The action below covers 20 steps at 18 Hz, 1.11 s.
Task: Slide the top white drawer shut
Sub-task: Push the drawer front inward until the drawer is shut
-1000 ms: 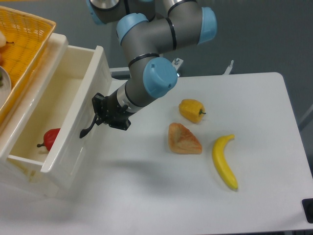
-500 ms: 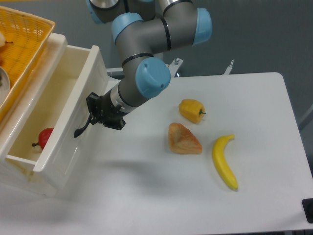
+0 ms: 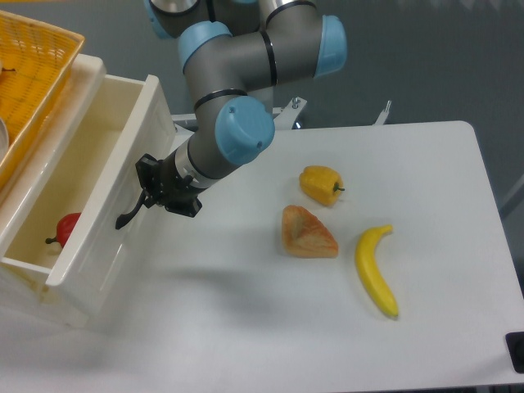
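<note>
Nearest, a banana [image 3: 376, 271] lies at 4 o'clock on the table [image 3: 270, 344], with a bread piece [image 3: 308, 233] and a yellow pepper [image 3: 322, 184] beyond. At 9 o'clock the top white drawer [image 3: 110, 201] stands partly open, a red fruit [image 3: 65, 229] inside. The gripper [image 3: 147, 196] meets its black handle [image 3: 129, 214]; finger spread cannot be told. The orange basket [image 3: 33, 78] sits at 10 o'clock.

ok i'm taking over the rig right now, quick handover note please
Gripper: at the black handle on the front of the top white drawer; whether the fingers are shut on it cannot be told.
Drawer: partly open, a red fruit inside.
Done: drawer has slid inward over the last second.
Left: keep pushing until it is fully closed.
On the table, untouched: yellow pepper, bread, banana.
</note>
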Tool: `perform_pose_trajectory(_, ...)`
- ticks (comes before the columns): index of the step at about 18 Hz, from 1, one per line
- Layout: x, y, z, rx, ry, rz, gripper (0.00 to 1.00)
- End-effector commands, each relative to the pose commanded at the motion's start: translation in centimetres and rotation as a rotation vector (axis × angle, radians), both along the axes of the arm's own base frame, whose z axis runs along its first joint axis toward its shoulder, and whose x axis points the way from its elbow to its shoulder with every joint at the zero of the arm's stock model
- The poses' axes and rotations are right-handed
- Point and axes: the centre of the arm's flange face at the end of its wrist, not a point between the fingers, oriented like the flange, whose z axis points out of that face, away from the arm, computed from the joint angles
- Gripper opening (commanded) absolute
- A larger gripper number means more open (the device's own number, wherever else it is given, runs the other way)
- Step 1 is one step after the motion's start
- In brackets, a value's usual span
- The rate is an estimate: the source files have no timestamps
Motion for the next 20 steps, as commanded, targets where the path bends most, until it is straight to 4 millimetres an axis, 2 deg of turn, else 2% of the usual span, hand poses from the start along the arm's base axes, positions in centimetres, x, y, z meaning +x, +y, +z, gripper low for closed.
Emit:
perform_pose_trajectory(7, 0.0, 0.1, -0.4, -0.007, -0.004, -0.002, 0.00)
perform_pose_trajectory(20, 2.6, 1.0, 0.0, -0.014, -0.002, -0.026, 0.00)
